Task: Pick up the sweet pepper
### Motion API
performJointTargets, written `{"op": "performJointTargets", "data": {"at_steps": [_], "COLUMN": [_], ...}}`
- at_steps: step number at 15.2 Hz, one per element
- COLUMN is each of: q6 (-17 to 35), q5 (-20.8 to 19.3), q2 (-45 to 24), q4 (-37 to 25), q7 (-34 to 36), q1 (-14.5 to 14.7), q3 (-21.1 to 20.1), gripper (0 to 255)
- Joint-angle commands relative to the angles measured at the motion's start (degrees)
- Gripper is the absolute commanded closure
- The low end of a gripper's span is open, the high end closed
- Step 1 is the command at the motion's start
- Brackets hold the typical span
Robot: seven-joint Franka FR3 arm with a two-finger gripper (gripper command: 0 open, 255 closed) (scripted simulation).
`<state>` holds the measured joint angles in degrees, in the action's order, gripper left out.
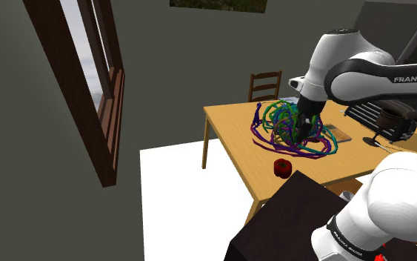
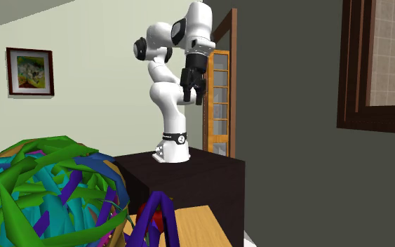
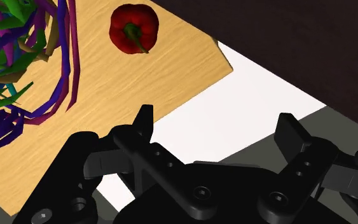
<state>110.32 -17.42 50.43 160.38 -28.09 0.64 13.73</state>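
While black two-finger gripper (image 3: 215, 121) hangs over edge of light wooden table (image 3: 152, 76), fingers (image 3: 144, 119) spread and empty, presumably readied for grasp, we log glossy red sweet pepper (image 3: 133, 28) lying near table corner, apart from gripper, beside multicoloured strip tangle (image 3: 25, 57).

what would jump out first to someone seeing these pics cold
The big tangle of green, purple and teal strands in the middle of the light wooden table grabs the eye first. Next comes the small glossy red sweet pepper, lying alone near the table edge closest to the stand. The all-black two-finger gripper is open, apart from the pepper.
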Motion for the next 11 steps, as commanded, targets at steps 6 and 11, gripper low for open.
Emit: {"op": "performJointTargets", "data": {"at_steps": [6, 11], "q6": [16.87, 31.83], "q5": [-9.9, -14.77], "q2": [-7.94, -21.17], "q4": [6.41, 6.32], "q7": [-15.5, -26.78], "q1": [-1.68, -0.14], "q3": [12.33, 22.33], "gripper": [0, 0]}}
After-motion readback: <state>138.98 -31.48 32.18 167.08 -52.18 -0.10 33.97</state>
